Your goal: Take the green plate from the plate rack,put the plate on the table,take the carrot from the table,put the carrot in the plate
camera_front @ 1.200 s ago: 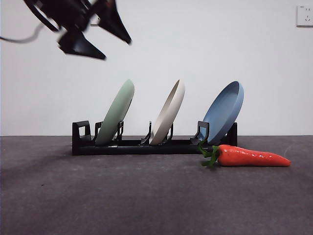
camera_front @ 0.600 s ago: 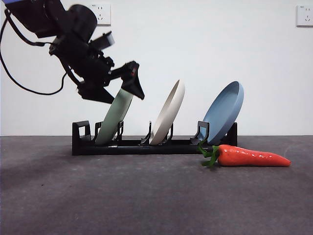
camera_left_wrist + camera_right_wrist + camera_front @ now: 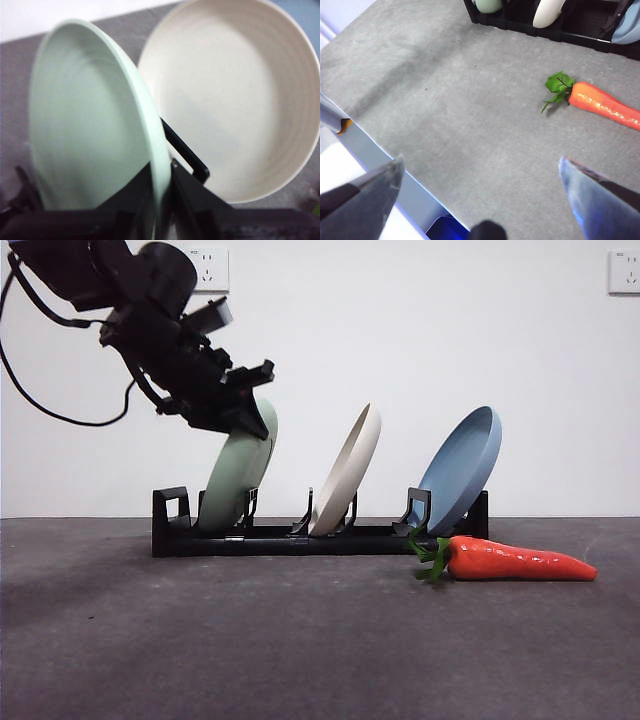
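The green plate (image 3: 235,480) leans in the left slot of the black plate rack (image 3: 280,538). My left gripper (image 3: 250,415) comes in from the upper left and sits on the plate's top rim. In the left wrist view its jaws (image 3: 160,200) pinch the green plate's rim (image 3: 85,125) from both sides. The carrot (image 3: 515,560) lies on the table (image 3: 300,640) in front of the rack's right end, leaves pointing left. My right gripper (image 3: 480,185) hangs open and empty over the table's near edge, well apart from the carrot (image 3: 605,104).
A cream-white plate (image 3: 348,480) stands in the rack's middle slot, close beside the green plate, and a blue plate (image 3: 462,468) stands in the right slot. A white wall rises behind the rack. The table's edge (image 3: 380,150) lies under the right gripper.
My left gripper came down from the upper left onto the green plate's top rim, and its jaws closed from wide apart onto the rim. The plate still stands in the rack.
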